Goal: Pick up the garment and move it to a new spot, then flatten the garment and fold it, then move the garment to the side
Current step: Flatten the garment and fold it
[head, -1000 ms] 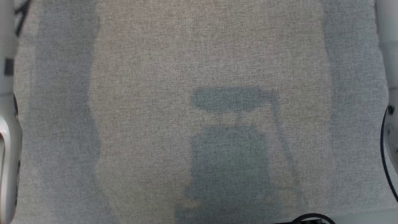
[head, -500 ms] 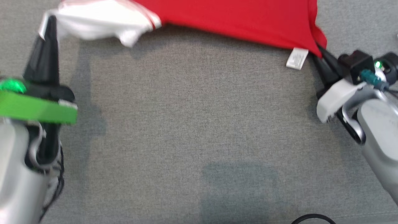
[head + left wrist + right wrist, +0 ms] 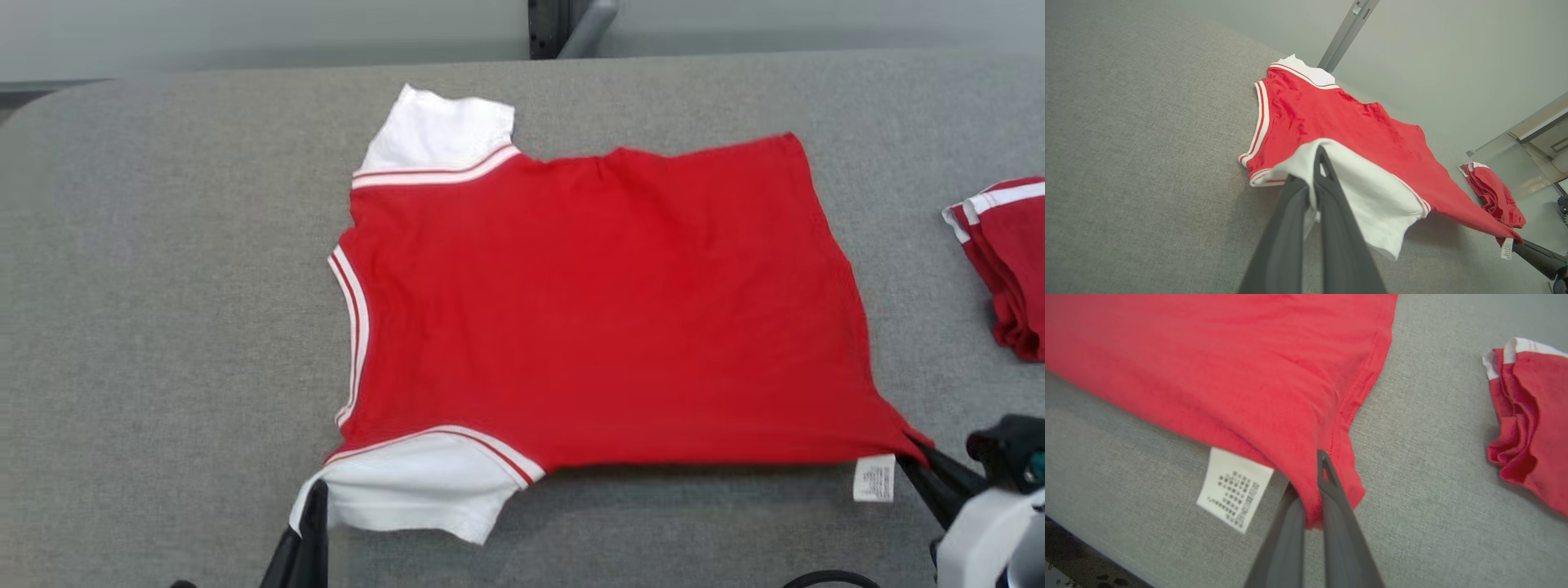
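- Since half a second ago the head camera has swung up. The garment (image 3: 604, 310) sat at the top edge of the head view then and now sits in the middle, with the counter's (image 3: 163, 327) far edge in sight. Both grips are on the same corners as before.
- The left gripper (image 3: 317, 494) has its fingers pinched shut on the near white sleeve (image 3: 416, 482), and the left wrist view shows that sleeve lifted off the counter.
- The right gripper (image 3: 910, 457) has its fingers closed on the red hem corner just beside the care label (image 3: 873, 478). That corner is also raised.
- The garment is spread back-up across the middle of the counter. Its far edge and far sleeve lie flat and its near edge is stretched between the two grips.
- This looks like the flattening step, with the move to a new spot apparently done and no fold begun.
- The next move likely calls for lowering both corners together, keeping the near edge taut so that the sleeve lands without curling under, then letting go.
- No bin or basket is in sight. A second red garment (image 3: 1008, 261) lies folded on the bare counter, well apart to the right.
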Controlling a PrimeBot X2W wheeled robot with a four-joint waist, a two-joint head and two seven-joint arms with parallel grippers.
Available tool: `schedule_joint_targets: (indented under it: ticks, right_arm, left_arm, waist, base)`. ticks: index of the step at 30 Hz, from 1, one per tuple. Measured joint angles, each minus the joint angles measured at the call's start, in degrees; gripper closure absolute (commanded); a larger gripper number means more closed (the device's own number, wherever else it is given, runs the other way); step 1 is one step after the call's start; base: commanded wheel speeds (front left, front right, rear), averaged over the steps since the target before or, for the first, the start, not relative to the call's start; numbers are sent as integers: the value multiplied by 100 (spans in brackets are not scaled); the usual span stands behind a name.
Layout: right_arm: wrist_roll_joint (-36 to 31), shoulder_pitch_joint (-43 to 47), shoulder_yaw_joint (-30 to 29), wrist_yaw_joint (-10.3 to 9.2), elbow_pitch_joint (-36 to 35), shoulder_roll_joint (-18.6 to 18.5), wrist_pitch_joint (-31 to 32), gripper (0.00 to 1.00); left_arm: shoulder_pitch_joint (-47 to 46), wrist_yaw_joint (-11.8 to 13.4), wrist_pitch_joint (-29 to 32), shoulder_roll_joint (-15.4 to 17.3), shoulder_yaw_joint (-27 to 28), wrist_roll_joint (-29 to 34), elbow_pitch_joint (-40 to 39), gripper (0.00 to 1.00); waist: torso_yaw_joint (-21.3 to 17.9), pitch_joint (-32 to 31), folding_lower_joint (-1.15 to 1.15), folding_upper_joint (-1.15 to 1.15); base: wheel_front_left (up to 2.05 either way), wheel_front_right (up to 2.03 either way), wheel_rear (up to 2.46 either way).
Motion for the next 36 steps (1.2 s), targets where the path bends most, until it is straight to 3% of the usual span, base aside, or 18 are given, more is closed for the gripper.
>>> schedule_joint_targets:
  ticks: [2, 4, 10, 19, 27, 32, 36]
  right_arm:
    - [-15, 828, -560, -1, -708, 260, 434, 100]
    - [-26, 999, -670, -1, -1073, 389, 678, 100]
    - [-20, 566, -271, -1, -1241, 356, 1224, 100]
    - [615, -932, 826, -1, -751, -174, 1954, 100]
    - [1268, -1496, 1082, -1, -1256, -1391, 3200, 100]
    - [1801, -1666, 1188, -1, -1580, -1719, 3756, 100]
    - [2123, -1858, 1379, -1, -1707, -1777, 4136, 100]
  left_arm:
    - [209, 209, 215, 10, -112, -18, -464, 100]
    - [181, 279, 375, 107, -115, -1, -544, 100]
    - [-344, 276, 878, 389, 2, -36, -442, 100]
    - [-1295, -74, 1792, 892, -230, 54, -108, 100]
    - [-1845, -193, 2314, 1221, -112, 1, -153, 100]
    - [-1835, -192, 2374, 1344, 68, -153, -268, 100]
    - [-2043, -316, 2519, 1491, 80, -151, -276, 100]
  waist:
    - [94, -190, 0, 0]
    - [129, -233, 0, 0]
    - [81, -140, 0, 0]
    - [-238, 336, 0, 0]
    - [-427, 580, 1, 0]
    - [-438, 649, 1, 0]
    - [-393, 739, 1, 0]
  base:
    - [0, 0, 0]
    - [0, 0, 0]
    - [0, 0, 0]
    - [0, 0, 0]
    - [0, 0, 0]
    - [0, 0, 0]
    - [0, 0, 0]
